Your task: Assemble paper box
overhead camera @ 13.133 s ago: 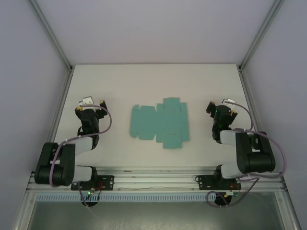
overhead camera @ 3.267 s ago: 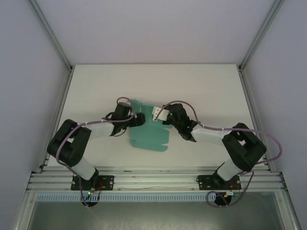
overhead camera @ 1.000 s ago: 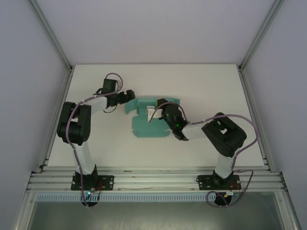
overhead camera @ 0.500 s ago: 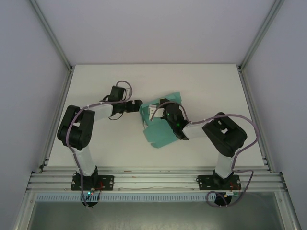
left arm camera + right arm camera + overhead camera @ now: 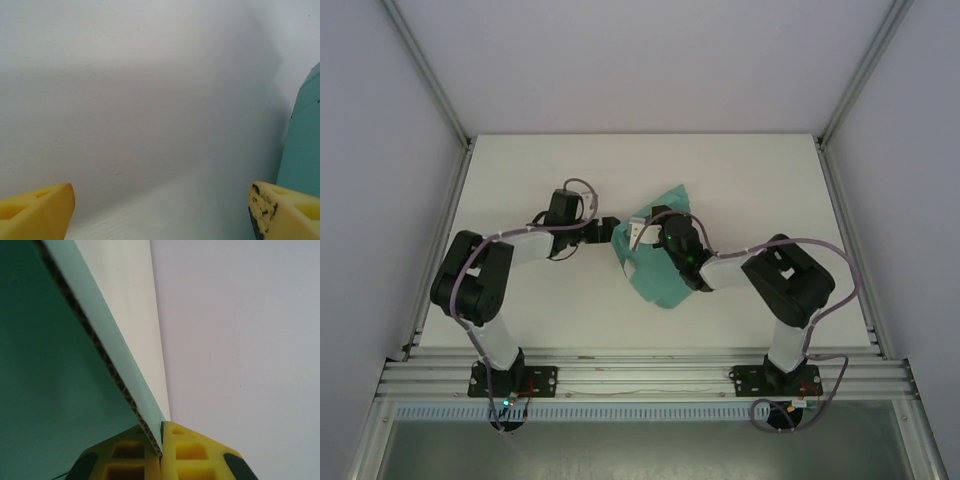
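The paper box (image 5: 662, 272) is a teal-green die-cut card sheet, partly folded and tilted, at the table's middle. My right gripper (image 5: 648, 238) is shut on one edge of it. In the right wrist view the yellow fingers (image 5: 192, 455) pinch the corrugated edge of the card (image 5: 50, 370), which rises up and to the left. My left gripper (image 5: 607, 232) is just left of the card, open, with nothing between its fingers. In the left wrist view its yellow fingertips (image 5: 35, 212) stand wide apart, and the card's teal face (image 5: 304, 145) lies close beside the right one.
The white table (image 5: 520, 290) is bounded by aluminium frame posts (image 5: 440, 215) on both sides and a rail along the near edge (image 5: 640, 380). Both arms reach in toward the middle, and their cables loop above them.
The right gripper has turned the card from lying square to tilted on a diagonal. The left gripper has come from the far left up to the card's left edge, with its jaws slightly narrower.
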### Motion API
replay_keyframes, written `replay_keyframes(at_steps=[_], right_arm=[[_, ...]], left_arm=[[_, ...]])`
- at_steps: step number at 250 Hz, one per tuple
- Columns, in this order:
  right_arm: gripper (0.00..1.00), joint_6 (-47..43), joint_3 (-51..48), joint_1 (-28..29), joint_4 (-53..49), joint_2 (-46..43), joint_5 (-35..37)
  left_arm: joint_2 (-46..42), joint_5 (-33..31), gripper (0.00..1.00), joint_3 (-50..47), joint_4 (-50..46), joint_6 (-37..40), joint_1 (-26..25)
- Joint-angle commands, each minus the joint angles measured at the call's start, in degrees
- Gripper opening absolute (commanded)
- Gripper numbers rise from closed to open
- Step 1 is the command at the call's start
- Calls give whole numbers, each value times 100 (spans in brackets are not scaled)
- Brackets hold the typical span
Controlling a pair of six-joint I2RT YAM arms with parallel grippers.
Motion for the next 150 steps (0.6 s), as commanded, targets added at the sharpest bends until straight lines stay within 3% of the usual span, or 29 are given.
replay_keyframes(at_steps=[1, 44, 73, 100, 130, 150], right_arm=[[0, 185, 274, 74, -78, -190, 122], [0, 267, 345, 69, -450, -385, 323], [0, 450, 458, 70, -843, -422, 553], [0, 694, 550, 76, -1106, -422, 748], [0, 1223, 952, 80, -2002, -425, 1243], [0, 1421, 1046, 87, -2344, -475, 1368]], left_arm=[[-591, -843, 91, 4, -434, 70, -158], [-1321, -2619, 95, 70, -1474, 101, -22], [-1649, -2768, 95, -114, -1740, 219, 158], [-1895, -2487, 95, -496, -1380, 420, 190], [-2122, -1483, 93, -968, -642, 763, 185], [-2224, -1218, 93, -1247, -75, 823, 184]])
